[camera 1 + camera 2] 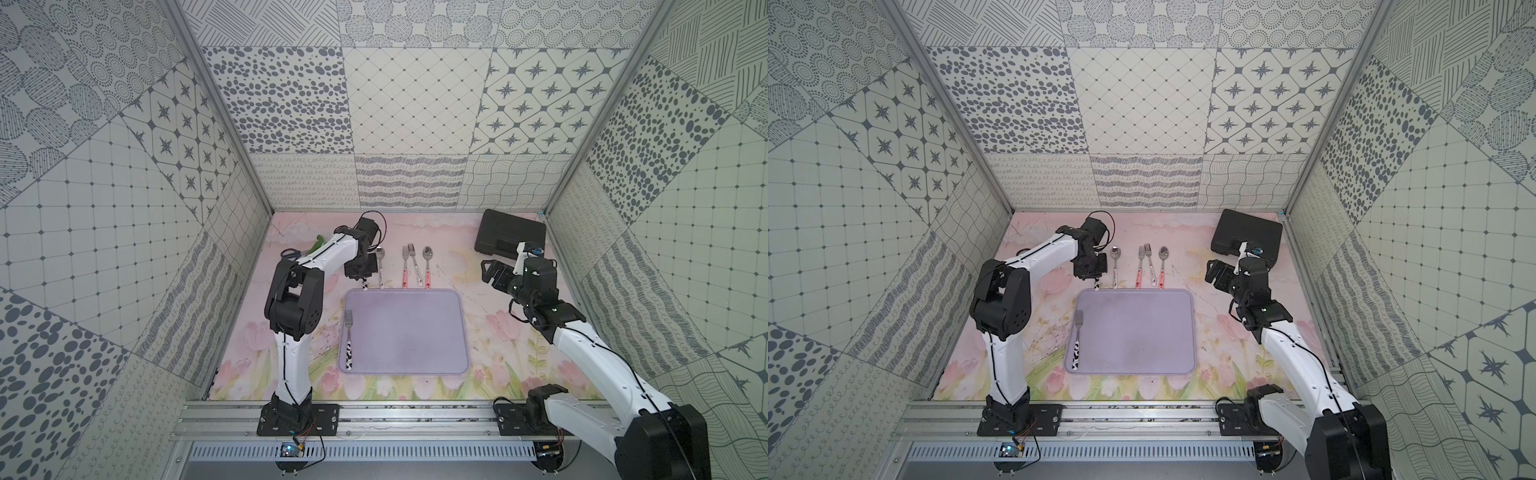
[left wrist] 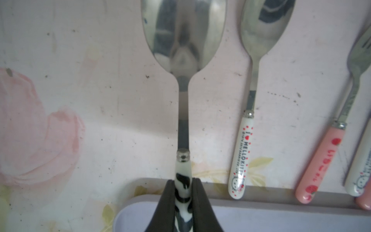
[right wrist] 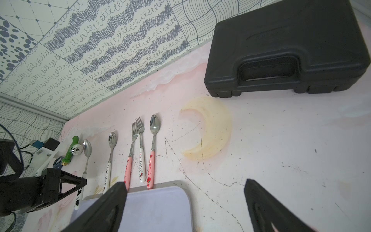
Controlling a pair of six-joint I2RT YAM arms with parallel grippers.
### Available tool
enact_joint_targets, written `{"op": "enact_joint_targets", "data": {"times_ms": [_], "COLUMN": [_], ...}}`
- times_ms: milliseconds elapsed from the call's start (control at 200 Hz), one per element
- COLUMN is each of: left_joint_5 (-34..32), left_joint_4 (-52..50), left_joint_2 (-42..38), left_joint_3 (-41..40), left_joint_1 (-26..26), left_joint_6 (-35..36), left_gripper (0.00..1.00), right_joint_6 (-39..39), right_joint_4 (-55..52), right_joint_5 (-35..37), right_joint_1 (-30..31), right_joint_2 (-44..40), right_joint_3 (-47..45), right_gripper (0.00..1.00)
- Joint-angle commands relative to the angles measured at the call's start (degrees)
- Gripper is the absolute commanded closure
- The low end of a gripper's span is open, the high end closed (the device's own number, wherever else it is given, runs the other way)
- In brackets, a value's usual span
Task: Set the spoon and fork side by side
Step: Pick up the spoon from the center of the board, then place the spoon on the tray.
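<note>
- The left gripper is pinching the black-and-white cow-patterned ceramic handle of a steel spoon. Its jaws are pressed together low on the handle, so the bowl is pointing out ahead toward the back wall.
- The spoon is sitting at the far left corner of the flat lavender plastic tray, with its handle tip just over the rim. It is looking bigger than its neighbour in the left wrist view, so I'm guessing it is riding slightly off the table.
- The steel fork with the same cow-patterned handle is lying on the tray along its left edge, tines toward the back. That is probably why this spoon is being taken: the two make a pair.
- A white-handled Hello Kitty spoon and a pink strawberry-handled fork are lying just beside it in the row behind the tray. Gripping the handle from above is keeping the fingers clear of them.
- The right gripper is hanging with its jaws spread wide and holding nothing, near the black plastic carrying case. It seems to be leaving the left arm room.
- The spoon is going to need setting down parallel to the fork, on its right, without nudging it.
</note>
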Motion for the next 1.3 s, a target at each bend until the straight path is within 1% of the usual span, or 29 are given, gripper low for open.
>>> {"op": "enact_joint_targets", "data": {"times_ms": [0,215,795,901,1091,1296], "left_joint_5": [-1.5,-3.5,-2.8,-3.7,-3.0,-4.9], "left_joint_4": [-2.6,-1.3,4.5,4.4,5.9,5.3], "left_joint_2": [-3.8,-9.7,-27.5,-29.7,-33.7,-35.5], "left_joint_3": [-2.6,-10.6,-34.2,-37.3,-43.0,-45.9], "left_joint_1": [-2.0,-5.4,-12.1,-13.1,-15.4,-19.0], "left_joint_6": [0.1,-2.4,-11.4,-13.0,-15.5,-18.1], "left_gripper": [1.0,1.0,1.0,1.0,1.0,1.0], "right_joint_6": [0.3,0.4,0.3,0.3,0.4,0.4], "right_joint_4": [1.9,1.9,1.9,1.9,1.9,1.9], "right_joint_5": [0.2,0.0,0.1,0.2,0.2,0.2], "right_joint_1": [0.3,0.3,0.3,0.3,0.3,0.3], "right_joint_2": [-0.7,-0.9,-1.1,-1.0,-1.0,-0.8], "right_joint_3": [-0.9,-0.9,-1.0,-1.1,-1.0,-1.0], "right_gripper": [0.03,0.03,0.03,0.03,0.03,0.03]}}
